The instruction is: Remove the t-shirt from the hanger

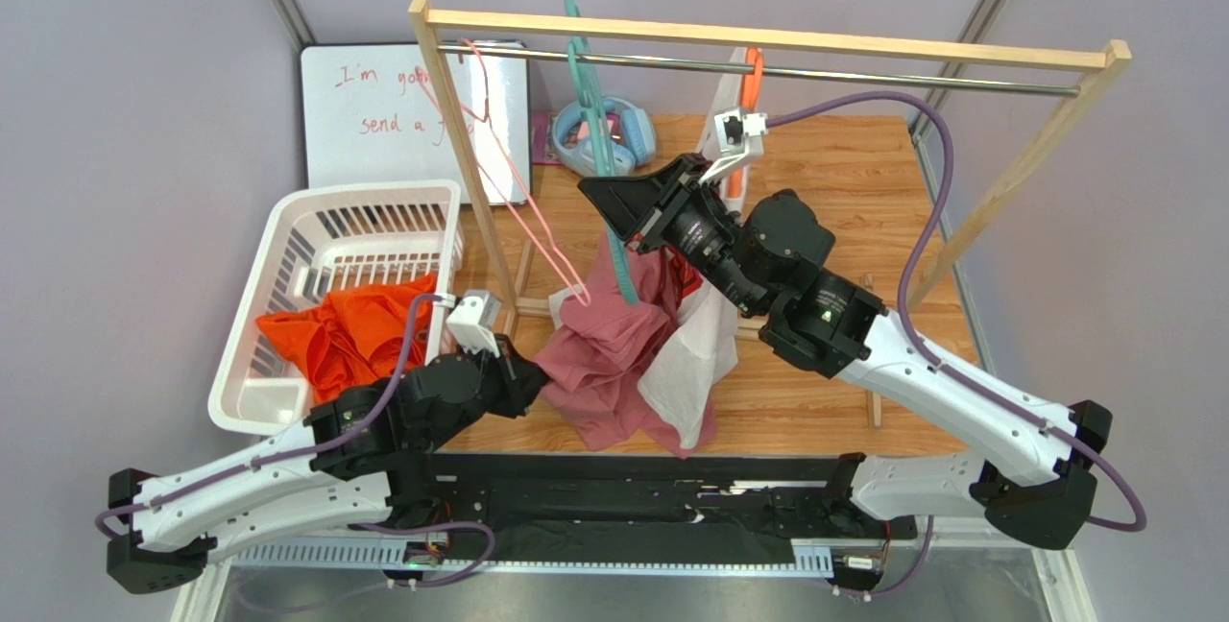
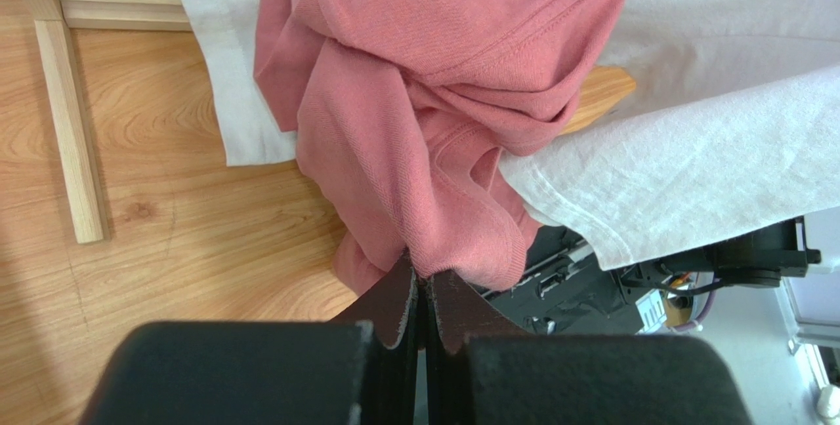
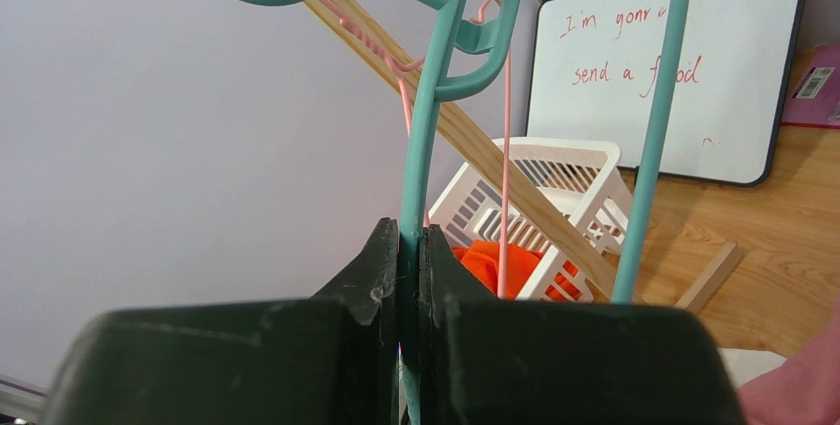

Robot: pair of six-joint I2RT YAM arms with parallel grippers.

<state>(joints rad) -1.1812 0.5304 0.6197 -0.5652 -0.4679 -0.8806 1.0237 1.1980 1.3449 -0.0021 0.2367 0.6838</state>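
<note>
Pink t-shirt: we are seeing it hanging in a bunched mass below the teal hanger, low over the table near the front edge, draped against a white garment.

Left gripper: clenched, pinching the shirt's lower hem fold between its fingers.

Right gripper: clamped on one teal hanger strut, partway down. The hook above is sitting over the metal rod.

Progress: we are judging the removal as partly done. The cloth is sagging well down and gathered to the left. Whether the collar is looped on the hanger's lower end we cannot tell, as the folds are hiding it. A patch of the wooden table top is showing through a gap between the pink cloth and the white garment. What is left is drawing the shirt clear and setting it down.

Edges and room:
- Rack upright and pink wire hanger are standing just left of the shirt, near the left arm's pull line.
- White basket, holding orange cloth, is sitting further left.
- Bare wood is showing to the right and behind.
- The white garment is touching the pink cloth and could be dragged along with it.
</note>
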